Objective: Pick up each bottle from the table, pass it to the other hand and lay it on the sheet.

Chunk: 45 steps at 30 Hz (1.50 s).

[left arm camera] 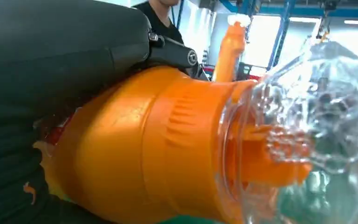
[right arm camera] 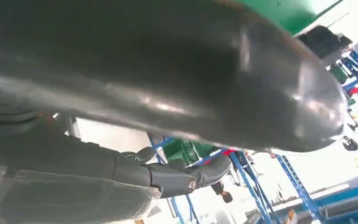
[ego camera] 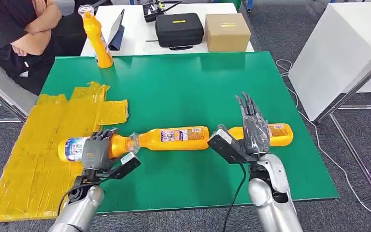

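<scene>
My left hand (ego camera: 96, 152) grips an orange bottle (ego camera: 75, 149) that lies on its side at the right edge of the yellow sheet (ego camera: 38, 145). Up close, that bottle (left arm camera: 144, 144) shows its clear cap (left arm camera: 317, 116) pointing away from the hand. A second bottle (ego camera: 174, 138) lies on the green mat (ego camera: 183, 87) just past that cap. A third bottle (ego camera: 280, 134) lies farther right, partly behind my right hand (ego camera: 251, 130). That hand stands over it with fingers straight and spread, holding nothing. One more bottle (ego camera: 96, 36) stands upright at the mat's far left corner.
A person with folded arms (ego camera: 24, 34) sits at the far left. Behind the mat, a white table (ego camera: 140, 29) carries a black case (ego camera: 178, 29), a cardboard box (ego camera: 227, 31) and a tablet (ego camera: 117, 31). Another white table (ego camera: 338, 53) stands to the right, with cables (ego camera: 314, 140) on the floor.
</scene>
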Tool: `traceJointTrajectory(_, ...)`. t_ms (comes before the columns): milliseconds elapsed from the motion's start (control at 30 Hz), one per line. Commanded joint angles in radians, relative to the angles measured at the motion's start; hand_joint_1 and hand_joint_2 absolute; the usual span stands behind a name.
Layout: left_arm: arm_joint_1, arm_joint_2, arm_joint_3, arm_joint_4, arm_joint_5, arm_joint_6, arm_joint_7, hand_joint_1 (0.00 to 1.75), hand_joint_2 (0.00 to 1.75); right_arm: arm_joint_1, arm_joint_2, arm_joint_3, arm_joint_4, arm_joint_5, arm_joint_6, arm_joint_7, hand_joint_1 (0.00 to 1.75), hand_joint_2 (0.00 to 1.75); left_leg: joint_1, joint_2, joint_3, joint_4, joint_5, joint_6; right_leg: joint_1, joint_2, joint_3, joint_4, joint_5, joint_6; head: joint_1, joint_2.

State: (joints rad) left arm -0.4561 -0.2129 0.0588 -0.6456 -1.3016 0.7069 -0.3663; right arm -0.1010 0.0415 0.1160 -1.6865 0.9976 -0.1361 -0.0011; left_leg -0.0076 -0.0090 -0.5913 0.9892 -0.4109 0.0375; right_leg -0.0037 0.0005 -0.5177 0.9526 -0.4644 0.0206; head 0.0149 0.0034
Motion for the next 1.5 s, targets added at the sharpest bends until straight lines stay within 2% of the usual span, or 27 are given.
traceJointTrajectory(33, -0.089, 0.002, -0.058, 0.277, -0.028, -0.009, 0.097, 1.75, 1.75, -0.028, 0.004, -0.022, 0.031, -0.008, 0.022, -0.009, 0.00, 0.00, 0.000, 0.000, 0.004, -0.001, 0.000, -0.001, 0.000, 0.000, 0.004, -0.001, 0.000, 0.000, 0.000, 0.000)
traceJointTrajectory(133, -0.090, 0.007, -0.057, 0.280, -0.023, -0.009, 0.090, 1.75, 1.75, -0.028, 0.002, -0.023, 0.033, -0.011, 0.021, -0.011, 0.00, 0.00, 0.000, 0.001, 0.007, -0.001, -0.001, -0.002, 0.000, 0.001, 0.008, -0.002, 0.000, 0.000, 0.000, 0.000)
traceJointTrajectory(167, -0.088, 0.014, -0.066, 0.272, -0.044, -0.009, 0.122, 0.00, 0.00, -0.029, -0.001, -0.021, 0.034, -0.012, 0.021, -0.012, 0.00, 0.00, 0.000, 0.002, 0.009, -0.002, -0.001, -0.003, 0.000, 0.001, 0.009, -0.002, 0.000, 0.000, 0.000, 0.000)
traceJointTrajectory(267, -0.127, 0.050, -0.089, 0.381, -0.086, -0.047, 0.275, 0.00, 0.00, -0.040, -0.022, -0.007, 0.051, -0.032, 0.021, -0.019, 0.00, 0.00, 0.000, 0.002, 0.009, -0.001, -0.001, -0.002, 0.000, 0.001, 0.009, -0.001, 0.000, 0.000, 0.000, 0.000)
traceJointTrajectory(467, -0.085, 0.136, -0.030, 0.382, -0.011, -0.080, 0.284, 0.00, 0.00, -0.082, -0.078, 0.036, 0.147, -0.094, 0.045, -0.058, 0.00, 0.00, 0.000, 0.007, 0.012, -0.003, -0.001, -0.003, 0.001, 0.006, 0.010, -0.003, 0.001, -0.001, 0.000, 0.000)
traceJointTrajectory(567, -0.082, 0.142, -0.026, 0.383, -0.005, -0.085, 0.279, 0.00, 0.00, -0.099, -0.082, 0.047, 0.176, -0.101, 0.046, -0.062, 0.00, 0.00, 0.000, 0.011, 0.015, -0.004, -0.002, -0.004, 0.001, 0.010, 0.013, -0.003, 0.002, -0.001, 0.000, 0.000)
traceJointTrajectory(667, -0.078, 0.149, -0.016, 0.374, 0.008, -0.082, 0.286, 0.00, 0.00, -0.140, -0.097, 0.082, 0.230, -0.119, 0.050, -0.077, 0.00, 0.00, 0.000, 0.010, 0.016, -0.003, -0.001, -0.003, 0.001, 0.008, 0.013, -0.001, 0.001, -0.001, 0.000, 0.000)
traceJointTrajectory(733, -0.074, 0.160, -0.011, 0.371, 0.013, -0.076, 0.286, 0.00, 0.00, -0.165, -0.115, 0.104, 0.259, -0.145, 0.045, -0.085, 0.00, 0.00, 0.000, 0.009, 0.017, -0.004, -0.001, -0.002, 0.001, 0.007, 0.015, -0.001, 0.001, -0.001, 0.000, 0.000)
traceJointTrajectory(800, -0.064, 0.176, 0.001, 0.364, 0.030, -0.062, 0.275, 0.00, 0.00, -0.182, -0.154, 0.136, 0.290, -0.188, 0.040, -0.094, 0.00, 0.00, 0.000, 0.013, 0.018, -0.005, -0.001, -0.004, 0.001, 0.012, 0.015, -0.002, 0.002, -0.001, 0.000, 0.000)
traceJointTrajectory(933, -0.028, 0.203, 0.076, 0.315, 0.127, -0.009, 0.175, 0.00, 0.00, -0.238, -0.220, 0.226, 0.385, -0.266, 0.037, -0.125, 0.00, 0.00, 0.000, 0.009, 0.022, -0.005, -0.001, -0.002, 0.001, 0.007, 0.018, -0.001, 0.001, -0.001, 0.000, 0.000)
traceJointTrajectory(967, -0.028, 0.207, 0.078, 0.317, 0.131, -0.009, 0.167, 0.00, 0.00, -0.246, -0.218, 0.230, 0.396, -0.269, 0.036, -0.126, 0.00, 0.00, 0.000, 0.012, 0.022, -0.006, -0.001, -0.003, 0.001, 0.010, 0.018, -0.002, 0.002, -0.001, 0.000, 0.000)
traceJointTrajectory(1033, 0.001, 0.203, 0.140, 0.231, 0.198, -0.009, 0.050, 0.00, 0.00, -0.264, -0.209, 0.255, 0.410, -0.272, 0.038, -0.126, 0.00, 0.00, 0.000, 0.015, 0.021, -0.006, -0.001, -0.004, 0.001, 0.013, 0.016, -0.001, 0.002, -0.001, 0.000, 0.000)
traceJointTrajectory(1167, 0.004, 0.179, 0.163, 0.191, 0.242, -0.009, -0.032, 0.00, 0.00, -0.210, -0.211, 0.270, 0.336, -0.258, 0.038, -0.079, 0.00, 0.00, 0.000, 0.010, 0.021, -0.005, -0.001, -0.004, 0.002, 0.008, 0.016, 0.000, 0.001, -0.001, 0.000, 0.000)
traceJointTrajectory(1200, 0.006, 0.161, 0.162, 0.162, 0.284, -0.009, -0.102, 0.00, 0.00, -0.189, -0.219, 0.271, 0.310, -0.253, 0.038, -0.065, 0.00, 0.00, 0.001, 0.007, 0.020, -0.005, -0.001, -0.004, 0.002, 0.005, 0.016, 0.000, 0.000, -0.001, 0.000, 0.000)
traceJointTrajectory(1233, 0.003, 0.155, 0.159, 0.159, 0.285, -0.009, -0.100, 0.00, 0.00, -0.180, -0.222, 0.272, 0.306, -0.253, 0.037, -0.066, 0.00, 0.00, 0.001, 0.006, 0.019, -0.005, -0.001, -0.004, 0.002, 0.004, 0.016, 0.000, 0.000, -0.001, 0.000, 0.000)
traceJointTrajectory(1267, 0.011, 0.140, 0.124, 0.121, 0.328, -0.010, -0.153, 0.00, 0.00, -0.160, -0.221, 0.265, 0.285, -0.251, 0.035, -0.056, 0.00, 0.00, 0.000, 0.004, 0.020, -0.005, 0.000, -0.003, 0.001, 0.002, 0.017, 0.001, -0.001, -0.001, 0.000, 0.000)
traceJointTrajectory(1367, 0.030, 0.112, 0.041, 0.028, 0.405, -0.059, -0.180, 0.00, 0.00, -0.140, -0.208, 0.249, 0.268, -0.235, 0.030, -0.036, 0.00, 0.00, 0.000, 0.003, 0.018, -0.004, 0.000, -0.003, 0.001, 0.001, 0.015, 0.001, -0.001, -0.001, 0.000, 0.000)
traceJointTrajectory(1500, 0.027, 0.108, 0.017, 0.017, 0.435, -0.069, -0.175, 0.00, 0.00, -0.136, -0.204, 0.243, 0.266, -0.233, 0.030, -0.035, 0.00, 0.00, 0.001, 0.002, 0.014, -0.002, -0.001, -0.003, 0.001, 0.000, 0.012, 0.001, -0.001, -0.001, 0.000, 0.000)
